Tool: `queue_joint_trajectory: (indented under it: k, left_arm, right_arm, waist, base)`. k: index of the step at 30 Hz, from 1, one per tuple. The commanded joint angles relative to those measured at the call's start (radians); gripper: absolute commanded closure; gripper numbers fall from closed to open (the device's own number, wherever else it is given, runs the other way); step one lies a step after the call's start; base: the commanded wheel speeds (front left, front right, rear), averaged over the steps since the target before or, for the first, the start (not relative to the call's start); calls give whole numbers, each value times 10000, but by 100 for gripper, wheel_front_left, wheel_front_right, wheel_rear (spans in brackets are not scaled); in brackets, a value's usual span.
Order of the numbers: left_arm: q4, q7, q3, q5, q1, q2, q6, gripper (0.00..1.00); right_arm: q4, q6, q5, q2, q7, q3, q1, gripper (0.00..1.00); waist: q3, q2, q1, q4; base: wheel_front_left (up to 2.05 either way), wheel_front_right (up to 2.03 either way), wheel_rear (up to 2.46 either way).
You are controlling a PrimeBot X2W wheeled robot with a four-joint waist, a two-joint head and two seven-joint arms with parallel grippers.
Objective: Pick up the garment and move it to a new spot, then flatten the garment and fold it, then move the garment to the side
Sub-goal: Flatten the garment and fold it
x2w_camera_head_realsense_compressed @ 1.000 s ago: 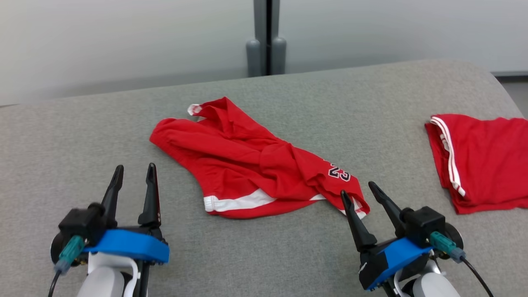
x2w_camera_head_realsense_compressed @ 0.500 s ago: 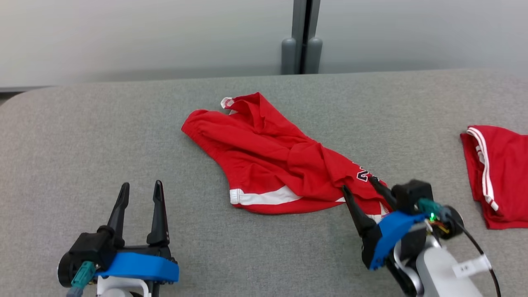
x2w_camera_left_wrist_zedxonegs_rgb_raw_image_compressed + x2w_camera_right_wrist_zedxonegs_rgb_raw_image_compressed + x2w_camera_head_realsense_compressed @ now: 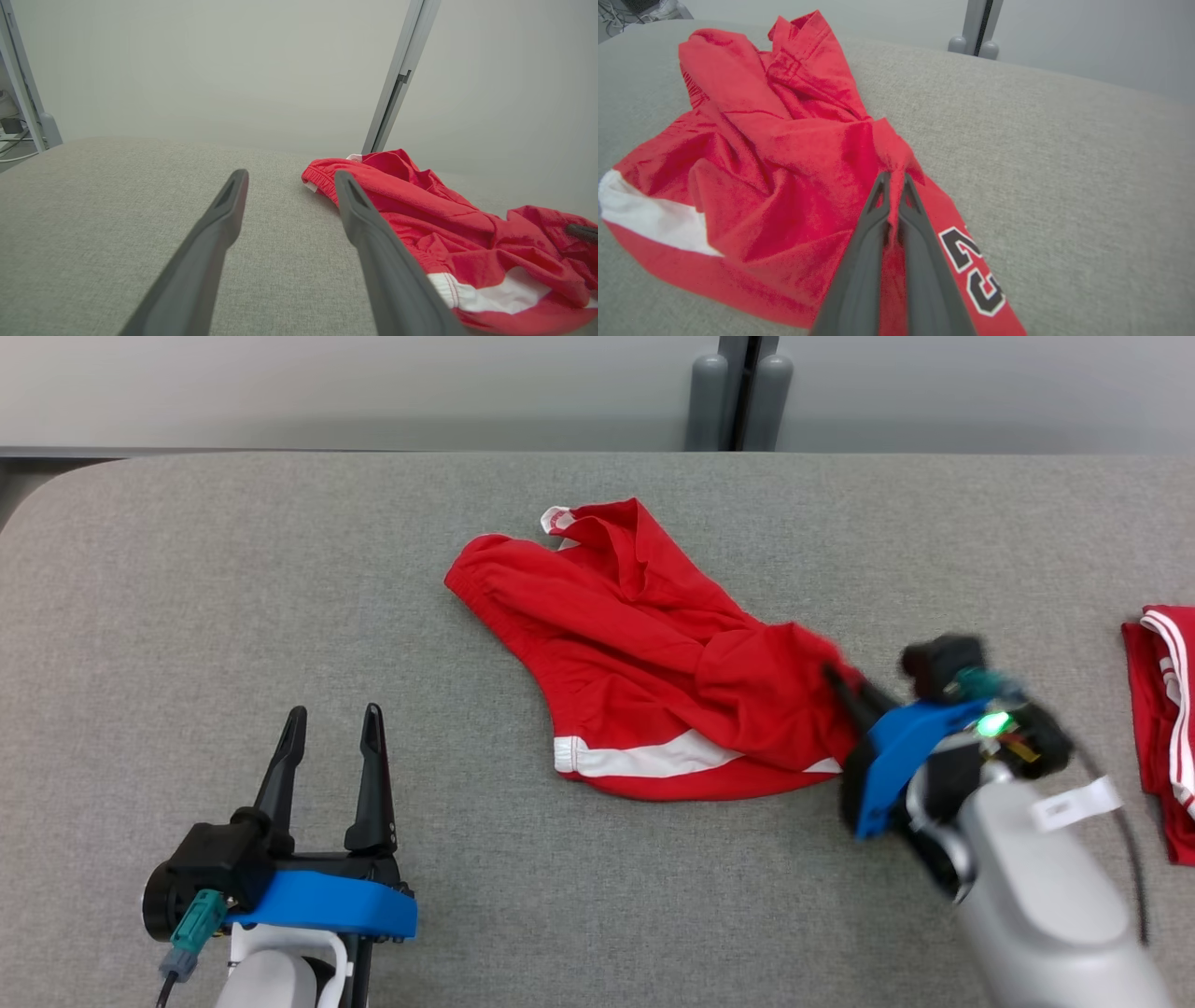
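The garment (image 3: 644, 653) is a crumpled pair of red shorts with white trim and a "23" print, lying mid-table on the grey surface. My right gripper (image 3: 834, 679) is at its right end, shut on a pinched fold of the red fabric; in the right wrist view the garment (image 3: 775, 158) bunches up between the closed tips of the right gripper (image 3: 893, 178). My left gripper (image 3: 334, 721) hovers open over bare table, to the left of the garment and apart from it. In the left wrist view the garment (image 3: 448, 219) lies right of the open left gripper (image 3: 289, 179).
A second red garment (image 3: 1162, 709) with white stripes lies at the table's right edge. The grey padded table (image 3: 233, 597) has a rounded far-left corner. A grey post (image 3: 742, 392) stands behind the far edge against the wall.
My right gripper moved forward onto the garment's right end and shut on a fold, bunching the cloth. The head camera has shifted, so the scene sits differently. The left gripper stayed open.
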Motion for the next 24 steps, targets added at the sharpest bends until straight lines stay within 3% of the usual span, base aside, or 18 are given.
queue_joint_trajectory:
  k: [1,7,9,17,24]
  left_arm:
    - [25,-43,-5,85,-127,-25,-61,0]
    - [29,-43,6,174,-232,-71,-147,0]
    - [41,-43,22,178,-242,-79,-154,0]
    - [124,-44,197,234,-52,-125,-214,0]
    - [111,-44,290,309,210,-154,-261,0]
  right_arm:
    - [58,2,88,-173,-152,-216,-277,100]
    - [660,2,375,-368,-546,-1763,-1139,100]
    - [1017,2,377,-438,-804,-2407,-1425,0]
    - [2165,4,166,-216,-1663,-3928,-1898,0]
    - [1463,4,40,-276,-2527,-3169,-690,0]
  waist:
    - [32,0,-1,37]
    - [107,0,-1,192]
    - [134,0,-1,225]
    - [-70,0,-1,91]
    - [-620,0,-1,-315]
  base:
    - [0,0,0]
    - [0,0,0]
    - [0,0,0]
    - [0,0,0]
    - [0,0,0]
